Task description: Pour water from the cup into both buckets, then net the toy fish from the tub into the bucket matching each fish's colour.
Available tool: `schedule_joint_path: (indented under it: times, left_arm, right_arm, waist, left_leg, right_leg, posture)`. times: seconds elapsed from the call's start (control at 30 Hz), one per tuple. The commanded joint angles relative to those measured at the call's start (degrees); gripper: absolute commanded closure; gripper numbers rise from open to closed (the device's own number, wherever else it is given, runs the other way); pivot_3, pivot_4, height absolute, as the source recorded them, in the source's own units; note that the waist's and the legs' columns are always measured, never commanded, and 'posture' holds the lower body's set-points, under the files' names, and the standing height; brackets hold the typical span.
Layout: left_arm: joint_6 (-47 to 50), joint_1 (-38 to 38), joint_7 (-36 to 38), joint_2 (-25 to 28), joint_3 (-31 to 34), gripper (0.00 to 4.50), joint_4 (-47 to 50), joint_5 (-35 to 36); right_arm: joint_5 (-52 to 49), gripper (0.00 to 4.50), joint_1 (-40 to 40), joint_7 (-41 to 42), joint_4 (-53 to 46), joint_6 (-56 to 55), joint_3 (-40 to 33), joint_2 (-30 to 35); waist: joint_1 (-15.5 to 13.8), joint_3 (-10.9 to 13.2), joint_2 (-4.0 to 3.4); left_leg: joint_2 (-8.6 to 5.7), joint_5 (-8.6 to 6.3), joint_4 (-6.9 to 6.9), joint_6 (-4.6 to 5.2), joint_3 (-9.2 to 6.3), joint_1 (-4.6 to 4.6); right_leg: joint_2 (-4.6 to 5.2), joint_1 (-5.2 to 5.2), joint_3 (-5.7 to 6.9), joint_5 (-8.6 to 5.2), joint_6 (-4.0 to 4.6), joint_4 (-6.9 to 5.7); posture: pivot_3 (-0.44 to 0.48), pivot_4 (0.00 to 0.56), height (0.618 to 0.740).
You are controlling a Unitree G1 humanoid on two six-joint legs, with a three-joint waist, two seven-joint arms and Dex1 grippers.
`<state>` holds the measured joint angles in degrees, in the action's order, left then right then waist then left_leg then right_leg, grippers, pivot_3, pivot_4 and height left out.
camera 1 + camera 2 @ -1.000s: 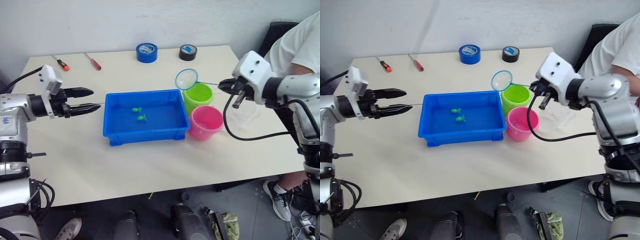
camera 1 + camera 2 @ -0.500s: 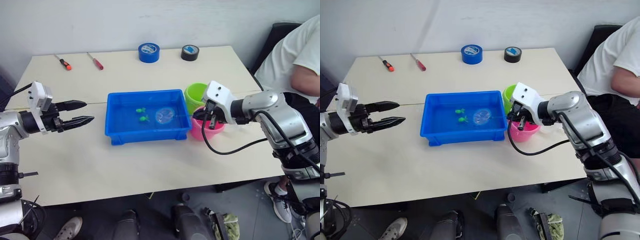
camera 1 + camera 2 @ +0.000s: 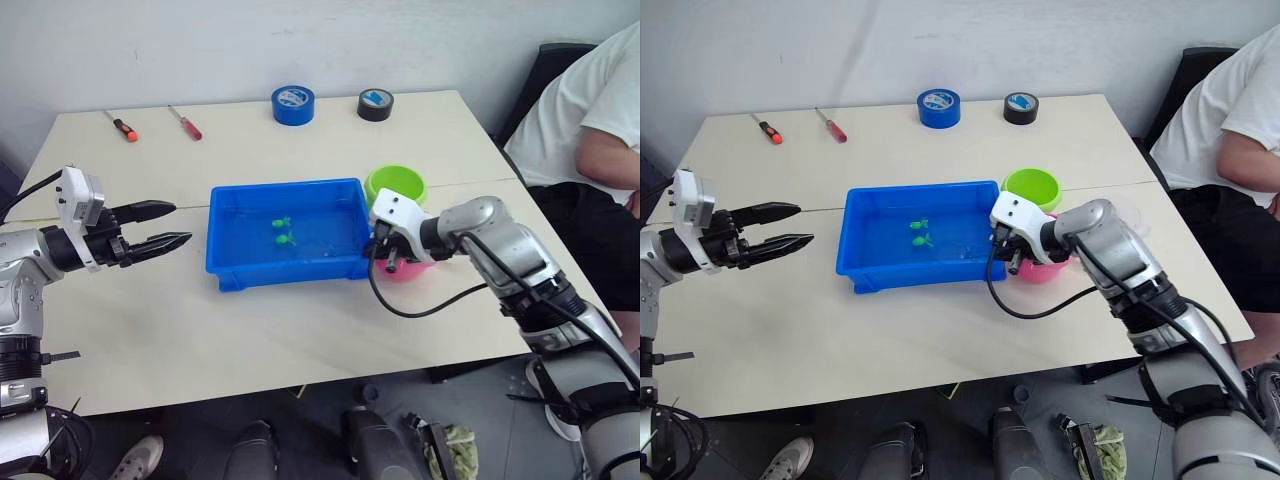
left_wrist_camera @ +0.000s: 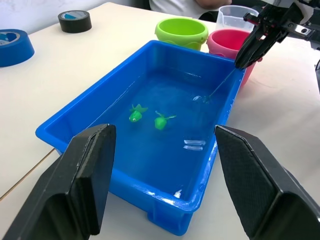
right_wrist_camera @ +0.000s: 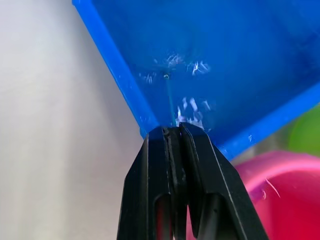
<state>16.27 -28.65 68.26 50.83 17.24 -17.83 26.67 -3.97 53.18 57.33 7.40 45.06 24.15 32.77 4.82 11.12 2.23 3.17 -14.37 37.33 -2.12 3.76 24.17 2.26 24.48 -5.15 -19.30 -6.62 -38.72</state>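
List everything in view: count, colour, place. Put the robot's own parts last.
tub: 1, bright blue, mid-table, holding water.
toy fish: 2, green, side by side in the tub.
net: 1, thin dark handle slanting down into the tub's water at the end nearest the buckets; hoop hard to make out under water.
green bucket: 1, lime green, beside the tub's far right corner.
pink bucket: 1, pink, next to the green one, nearer the robot.
cup: 1, clear, beyond the buckets.
tape rolls: 2, one blue, one black, far table edge.
screwdrivers: 2, one orange-and-black-handled, one red-handled, far left of table.
person: 1, white shirt, seated at right.
left gripper: open, hovering left of the tub.
right gripper: shut on the net's handle.
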Motion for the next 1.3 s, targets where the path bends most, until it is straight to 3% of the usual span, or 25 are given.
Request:
schedule_joint_path:
  times: [0.03,0.4,0.97,1.3]
  left_arm:
    - [-0.3,0.0,-0.4,0.9,1.5,1.04,2.4,0.8]
    - [0.8,0.8,-0.9,1.7,2.1,1.04,3.9,1.0]
    - [0.4,-4.0,-0.2,0.8,-0.6,1.04,1.5,0.2]
    - [0.8,-6.2,1.2,0.6,-2.8,1.04,0.7,0.1]
  right_arm:
    - [0.7,4.5,1.4,-0.8,0.6,-0.8,-0.6,-1.5]
    - [-1.1,4.5,2.7,-2.4,3.0,-1.4,-4.0,-6.0]
    - [-9.2,4.5,-1.0,-0.4,-11.7,8.6,-10.3,0.4]
    - [-11.2,4.5,-1.7,-2.6,-12.8,8.7,-12.9,1.6]
  waist:
    - [0.0,0.0,0.0]
    - [0.0,0.0,0.01]
    - [-0.1,0.0,0.01]
    - [0.0,0.0,0.01]
  left_leg:
    - [0.0,0.0,0.0,0.0,0.0,0.01]
    - [-0.01,0.0,0.0,0.0,-0.01,0.02]
    - [-0.01,0.0,-0.03,0.0,-0.03,0.02]
    - [0.0,0.0,-0.05,0.0,-0.02,0.01]
  right_leg:
    - [0.0,0.0,0.0,0.0,0.0,0.0]
    - [0.03,0.0,0.02,0.0,0.0,0.0]
    - [0.01,0.0,0.03,0.0,0.0,0.03]
    - [-0.02,0.0,0.01,0.0,0.0,0.05]
  posture:
    - [0.0,0.15,0.734]
    - [0.0,0.15,0.734]
    - [0.0,0.15,0.734]
    - [0.0,0.15,0.734]
